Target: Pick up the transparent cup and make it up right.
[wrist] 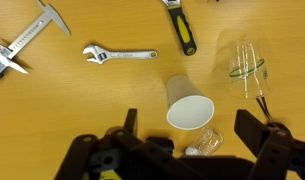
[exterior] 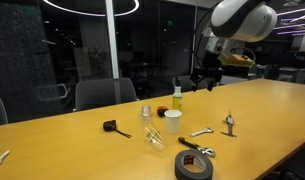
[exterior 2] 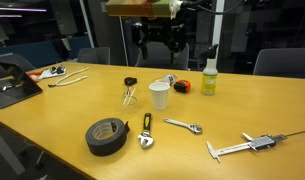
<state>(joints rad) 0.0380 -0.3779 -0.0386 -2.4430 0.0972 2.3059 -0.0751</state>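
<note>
The transparent cup (wrist: pixel 247 62) is a clear plastic tumbler that seems to lie on its side on the wooden table. It also shows in both exterior views (exterior: pixel 153 136) (exterior 2: pixel 130 96). It is beside an upright white cup (wrist: pixel 189 105) (exterior 2: pixel 159 95) (exterior: pixel 172 120). My gripper (wrist: pixel 187 122) is open and empty. It hangs high above the table in both exterior views (exterior: pixel 205 76) (exterior 2: pixel 157 42), over the white cup. In the wrist view the transparent cup is off to the upper right of the jaws.
A small clear bottle (wrist: pixel 202 143) lies next to the white cup. Around them are a silver wrench (wrist: pixel 120 55), a black-handled wrench (wrist: pixel 182 30), a caliper (wrist: pixel 27 45), a tape roll (exterior 2: pixel 107 135), a squeeze bottle (exterior 2: pixel 209 78) and an orange tape measure (exterior 2: pixel 182 87).
</note>
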